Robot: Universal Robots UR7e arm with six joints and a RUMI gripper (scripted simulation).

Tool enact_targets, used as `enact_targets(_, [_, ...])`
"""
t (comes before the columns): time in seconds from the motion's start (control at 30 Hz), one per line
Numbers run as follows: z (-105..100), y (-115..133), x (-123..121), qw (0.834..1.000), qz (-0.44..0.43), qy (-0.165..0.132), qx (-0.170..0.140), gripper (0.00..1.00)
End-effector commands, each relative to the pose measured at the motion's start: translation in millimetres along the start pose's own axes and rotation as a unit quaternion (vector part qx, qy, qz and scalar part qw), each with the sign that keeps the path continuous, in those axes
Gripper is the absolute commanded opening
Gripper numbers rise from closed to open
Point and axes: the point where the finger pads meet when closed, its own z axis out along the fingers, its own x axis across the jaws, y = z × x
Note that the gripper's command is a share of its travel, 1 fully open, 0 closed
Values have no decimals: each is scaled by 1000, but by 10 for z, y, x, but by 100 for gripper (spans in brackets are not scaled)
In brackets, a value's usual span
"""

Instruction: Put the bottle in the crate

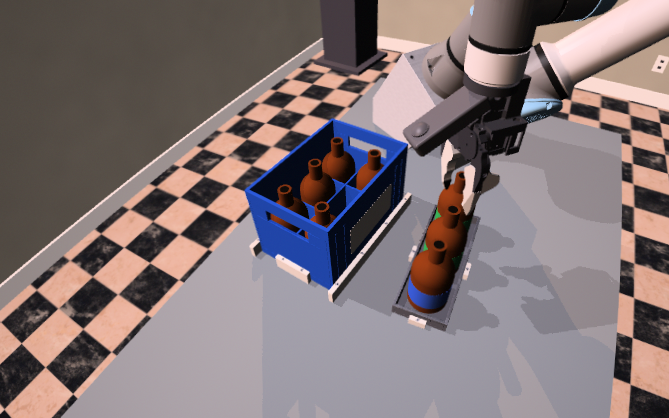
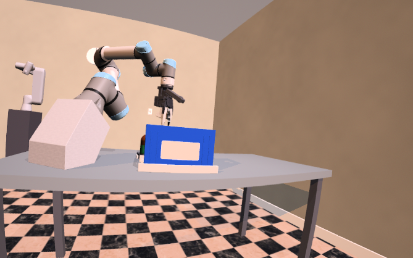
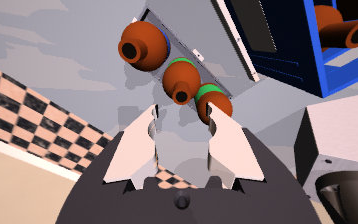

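The blue crate holds several brown bottles, and its middle slot on the tray side is empty. The grey tray to its right holds three upright brown bottles in a row: the near one with a blue label, the middle one and the far one, both with green labels. My gripper is open, its fingers just above and beside the far bottle's neck. In the wrist view the space between the fingers is empty, and the far bottle sits partly behind the right finger.
Pale wooden strips lie along the crate's base. The large pale block of the robot base stands behind the tray. In the exterior view the crate hides most of the tray. The table's edge is to the right.
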Motion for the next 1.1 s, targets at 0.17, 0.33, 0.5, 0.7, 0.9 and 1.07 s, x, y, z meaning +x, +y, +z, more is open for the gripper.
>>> enact_targets(0.17, [39, -2, -1, 1000, 0, 0, 0, 38])
enact_targets(0.33, [75, -2, -1, 1000, 0, 0, 0, 38])
enact_targets(0.5, [130, -2, -1, 1000, 0, 0, 0, 38])
enact_targets(0.7, [203, -2, -1, 1000, 0, 0, 0, 38])
enact_targets(0.9, [251, -2, -1, 1000, 0, 0, 0, 38])
enact_targets(1.07, [304, -2, -1, 1000, 0, 0, 0, 38])
